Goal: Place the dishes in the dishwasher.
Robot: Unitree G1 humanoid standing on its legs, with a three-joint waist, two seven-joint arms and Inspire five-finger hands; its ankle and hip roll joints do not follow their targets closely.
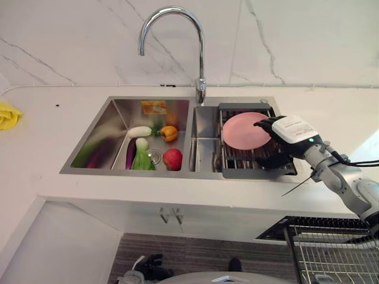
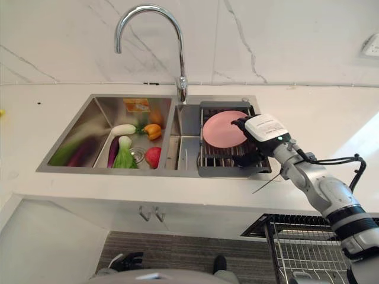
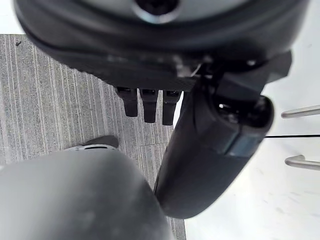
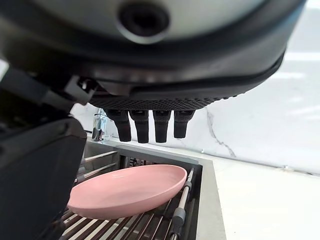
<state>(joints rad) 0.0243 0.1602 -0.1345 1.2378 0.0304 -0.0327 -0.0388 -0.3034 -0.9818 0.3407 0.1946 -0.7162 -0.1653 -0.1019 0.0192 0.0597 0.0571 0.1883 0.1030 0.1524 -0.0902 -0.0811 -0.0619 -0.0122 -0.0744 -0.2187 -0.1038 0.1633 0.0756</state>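
Pink plate [image 1: 244, 131] lies on the dark rack [image 1: 254, 160] in the sink's [image 1: 195, 142] right basin, just right of the tap [image 1: 200, 89]. Right hand [image 1: 278, 133] hovers at the plate's right edge — fingers straight, spread, holding nothing. Left hand [image 3: 150, 102] hangs low, well below the sink — fingers relaxed.

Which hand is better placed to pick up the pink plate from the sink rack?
Right. The right hand hovers open at the pink plate on the rack in the sink's right basin. The left hand hangs low by the cabinet, far from the sink.
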